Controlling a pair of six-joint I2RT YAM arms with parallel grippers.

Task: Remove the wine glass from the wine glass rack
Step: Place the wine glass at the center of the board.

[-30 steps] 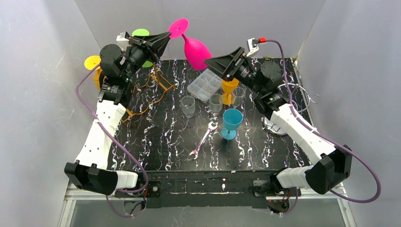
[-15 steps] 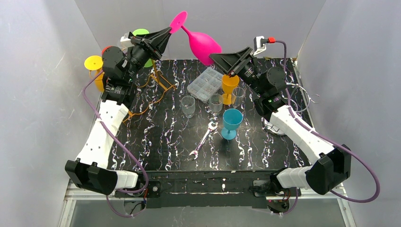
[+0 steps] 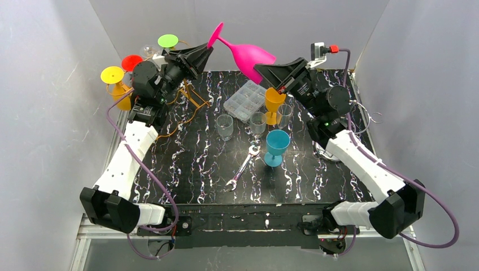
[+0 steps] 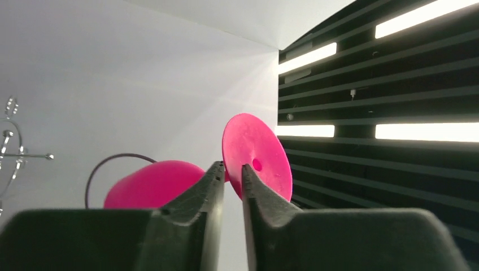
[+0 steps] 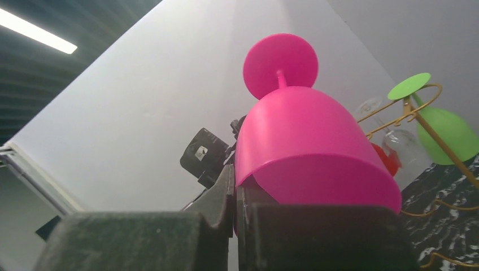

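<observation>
Upper centre, overhead view: magenta plastic wine glass aloft, tilted, rim clenched by right gripper; left gripper straddling foot's edge, grip impossible to tell; gold wire rack upper left.

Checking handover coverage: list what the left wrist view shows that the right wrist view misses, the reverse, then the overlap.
Left wrist only: a purple cable loop. Right wrist only: the right pincer clamping the rim of the pink wine glass, and a green glass hanging on the gold rack. Both: ceiling lights and the pink wine glass.
</observation>
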